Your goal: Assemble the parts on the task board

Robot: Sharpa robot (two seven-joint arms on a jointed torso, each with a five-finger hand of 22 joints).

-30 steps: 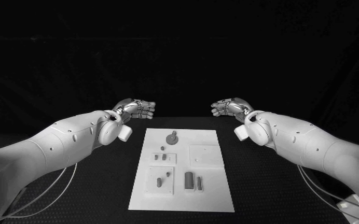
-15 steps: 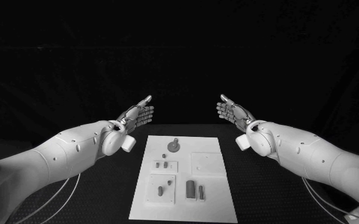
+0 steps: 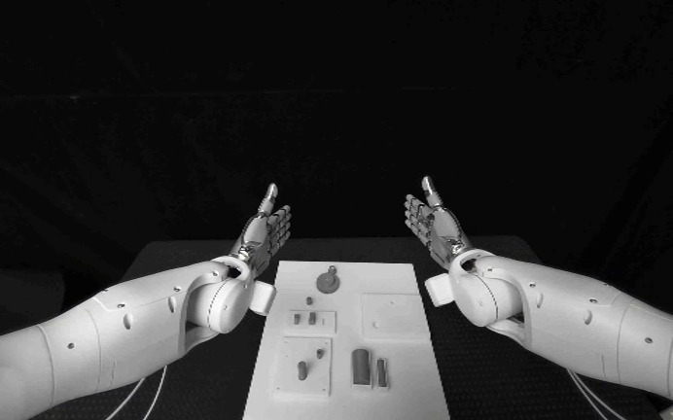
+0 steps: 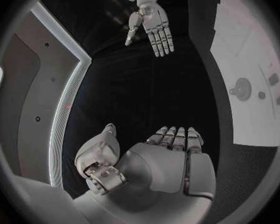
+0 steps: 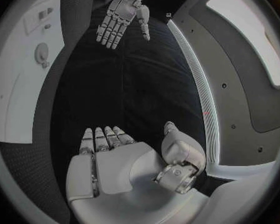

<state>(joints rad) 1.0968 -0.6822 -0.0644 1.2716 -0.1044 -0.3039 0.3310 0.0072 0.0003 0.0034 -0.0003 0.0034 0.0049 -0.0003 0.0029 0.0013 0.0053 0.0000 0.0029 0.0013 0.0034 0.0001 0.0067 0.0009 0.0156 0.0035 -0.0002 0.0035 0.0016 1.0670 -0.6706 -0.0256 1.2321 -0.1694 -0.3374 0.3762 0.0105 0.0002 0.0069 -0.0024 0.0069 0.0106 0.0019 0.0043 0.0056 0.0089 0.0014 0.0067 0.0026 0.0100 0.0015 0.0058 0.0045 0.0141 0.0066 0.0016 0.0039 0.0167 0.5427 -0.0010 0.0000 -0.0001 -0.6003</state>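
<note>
Here both the left robot hand (image 3: pixel 263 228) and right robot hand (image 3: pixel 437 226) hover released, fingers spread, flanking the task board (image 3: pixel 400 352) whose small parts (image 3: pixel 359 365) lie on it, so any reach should descend slowly, squarely over one piece.

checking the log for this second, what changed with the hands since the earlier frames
Both silver hands uncurled: the left hand and right hand went from partly open to flat, open fingers, holding nothing. The white task board and its small parts stayed put.
</note>
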